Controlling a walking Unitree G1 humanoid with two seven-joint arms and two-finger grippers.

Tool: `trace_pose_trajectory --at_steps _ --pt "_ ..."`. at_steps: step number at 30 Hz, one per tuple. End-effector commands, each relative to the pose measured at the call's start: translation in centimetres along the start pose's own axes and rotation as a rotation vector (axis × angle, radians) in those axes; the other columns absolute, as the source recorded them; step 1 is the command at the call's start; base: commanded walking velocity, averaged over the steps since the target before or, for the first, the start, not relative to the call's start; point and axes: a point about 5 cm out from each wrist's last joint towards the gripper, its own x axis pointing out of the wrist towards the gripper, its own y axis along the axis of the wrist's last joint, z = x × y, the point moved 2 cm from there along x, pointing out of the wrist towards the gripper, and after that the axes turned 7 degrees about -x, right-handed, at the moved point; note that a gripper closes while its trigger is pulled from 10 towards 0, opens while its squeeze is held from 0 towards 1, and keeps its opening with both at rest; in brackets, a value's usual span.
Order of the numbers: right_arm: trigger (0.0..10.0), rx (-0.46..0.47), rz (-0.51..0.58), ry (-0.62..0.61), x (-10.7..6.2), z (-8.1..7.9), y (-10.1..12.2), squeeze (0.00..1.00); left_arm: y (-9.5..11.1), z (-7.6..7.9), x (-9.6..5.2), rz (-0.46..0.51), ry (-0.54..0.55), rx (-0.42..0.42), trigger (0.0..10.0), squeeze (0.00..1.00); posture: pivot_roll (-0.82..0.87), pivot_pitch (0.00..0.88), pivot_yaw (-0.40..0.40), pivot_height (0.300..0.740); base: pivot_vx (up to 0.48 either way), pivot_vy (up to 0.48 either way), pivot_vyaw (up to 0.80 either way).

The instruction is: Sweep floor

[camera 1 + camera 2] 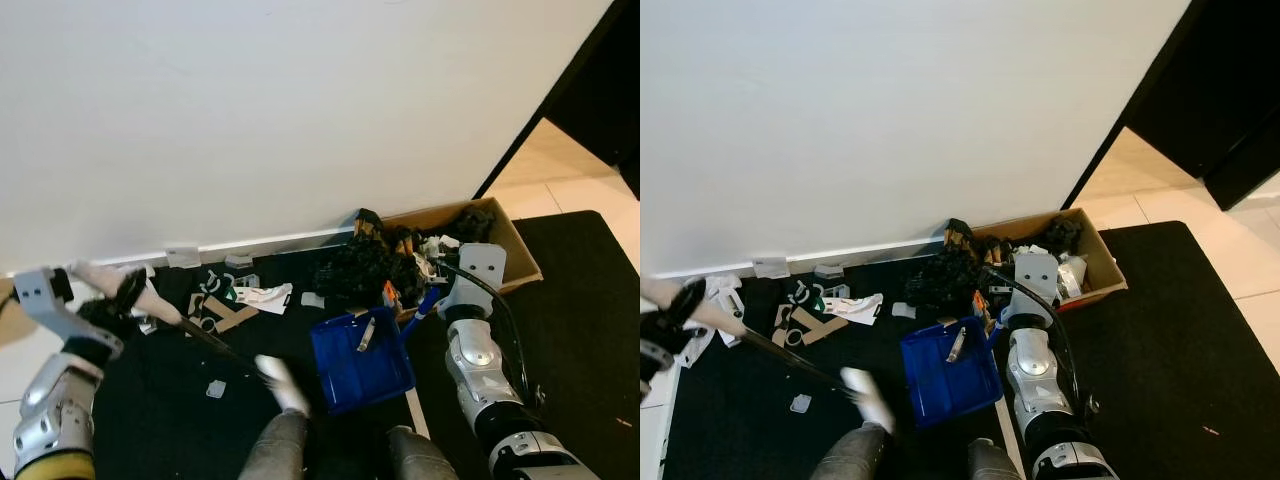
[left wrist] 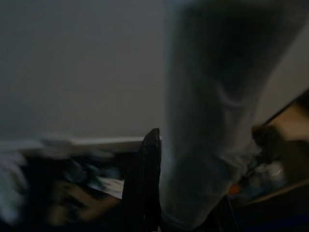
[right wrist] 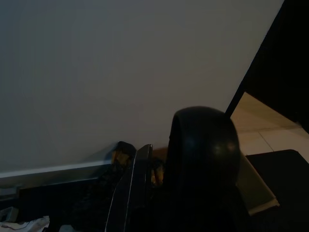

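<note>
Left eye view: left tool [image 1: 128, 292] clamped around broom handle [image 1: 190, 325], dustpan [image 1: 362, 362] beside.

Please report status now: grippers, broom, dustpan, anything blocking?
Left gripper shut on broom. Right gripper at dustpan handle, grip unclear. Scraps along the wall; box behind dustpan.

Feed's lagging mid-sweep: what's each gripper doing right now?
Left gripper: shut on the broom handle.
Right gripper: at the blue dustpan handle; grip cannot be told.
</note>
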Motion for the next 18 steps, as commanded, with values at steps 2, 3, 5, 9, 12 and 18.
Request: trace_pose_trajectory --at_steps 2,3,5,9,12,18 --pt "10.0 -0.018 -0.101 0.013 -1.3 -0.1 -2.3 0.00 0.9 0.9 0.2 -0.026 -0.092 0.178 10.0 0.00 0.22 0.255 -0.041 0.740 0.000 0.000 0.00" --pt "10.0 -0.018 -0.101 0.013 -1.3 -0.1 -2.3 0.00 1.0 1.2 0.4 -0.036 -0.124 0.222 10.0 0.00 0.22 0.255 -0.041 0.740 0.000 0.000 0.00" --pt "10.0 -0.016 -0.096 0.013 -1.2 -0.1 -2.2 0.00 1.3 1.5 0.7 -0.029 -0.139 0.252 10.0 0.00 0.22 0.254 -0.039 0.740 0.000 0.000 0.00" --pt "10.0 0.009 -0.051 0.010 -0.9 -0.1 -1.2 0.00 1.9 1.8 1.7 -0.019 -0.115 0.264 10.0 0.00 0.21 0.247 -0.034 0.740 0.000 0.000 0.00" --pt "10.0 0.042 0.021 0.009 -0.3 0.1 0.5 0.00 1.8 1.8 2.4 -0.049 -0.026 0.097 10.0 0.00 0.21 0.244 -0.035 0.740 0.000 0.000 0.00" --pt "10.0 0.053 0.153 0.056 0.2 0.5 3.5 0.00 2.4 2.6 2.7 -0.061 -0.020 0.113 10.0 0.00 0.21 0.239 -0.040 0.740 0.000 0.000 0.00"
